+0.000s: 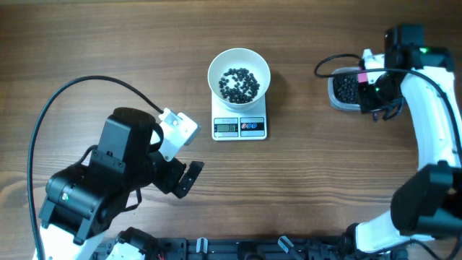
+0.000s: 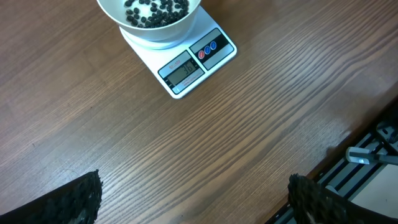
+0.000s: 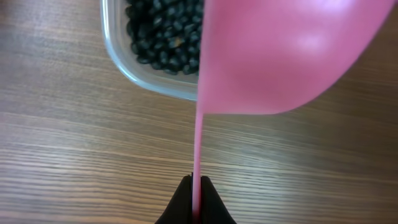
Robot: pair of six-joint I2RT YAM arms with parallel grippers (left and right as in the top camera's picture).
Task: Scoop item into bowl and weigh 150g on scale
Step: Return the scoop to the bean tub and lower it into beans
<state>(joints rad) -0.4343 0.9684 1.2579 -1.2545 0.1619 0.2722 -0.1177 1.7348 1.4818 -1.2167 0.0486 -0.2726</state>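
A white bowl (image 1: pixel 239 63) stands on the small white scale (image 1: pixel 240 127) at the far middle of the wooden worktop (image 1: pixel 108 43). It covers all of the scale but the front strip. A loose layer of black beans (image 1: pixel 239 83) lies on the bowl's floor, with white showing between them.

On the front strip is a grey display (image 2: pixel 183 72) with dark digits lit. They look like a two-figure number, but they are too blurred to read for certain. Right of the display sit a red and two blue round buttons (image 2: pixel 208 50). No brand or other lettering can be made out.

At the far right a clear plastic tub (image 3: pixel 127 68) holds a dense heap of the same beans. The right gripper (image 3: pixel 197 190) is clenched on the thin handle of a pink scoop (image 3: pixel 280 56). In the wrist view the scoop's rounded underside hides the tub's right part. Whether it touches the beans there cannot be told.

The left gripper (image 2: pixel 194 182) is released, its fingers (image 2: pixel 78 200) spread wide over bare wood at the near left, well apart from the scale and holding nothing.
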